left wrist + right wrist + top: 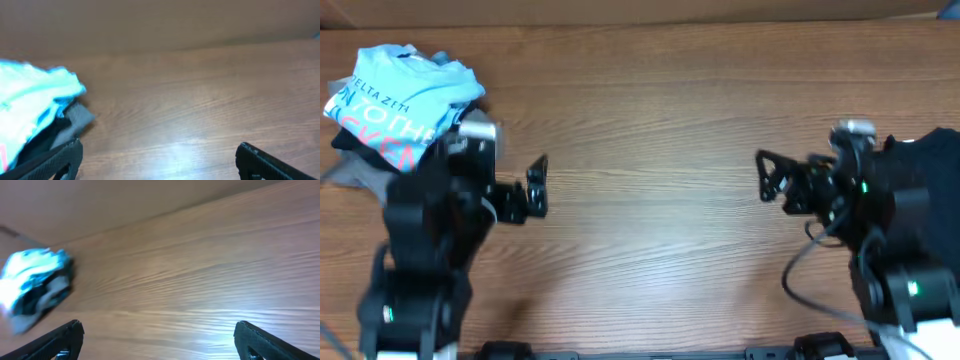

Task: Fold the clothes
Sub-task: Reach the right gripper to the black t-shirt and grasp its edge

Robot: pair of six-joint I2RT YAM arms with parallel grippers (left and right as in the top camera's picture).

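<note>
Overhead view: the wooden table (650, 120) carries two arms facing each other across a bare middle.

The left gripper (538, 188) stands above the table left of centre, fingers wide apart, nothing between them. The left wrist view confirms this: both fingertips (65, 157) sit at the frame's lower corners with only wood grain between.

The right gripper (763, 176) stands right of centre, fingers likewise spread and empty. The right wrist view shows the same gap over bare wood.

The black T-shirt (932, 150) lies bunched at the table's right edge, partly hidden under the right arm, behind that gripper and not touched by its fingers.

At the far left corner a light blue T-shirt (400, 95) with white and pink lettering sits crumpled on top of a grey garment (345, 178), just beside the left arm's wrist. That pile appears blurred in the right wrist view.
</note>
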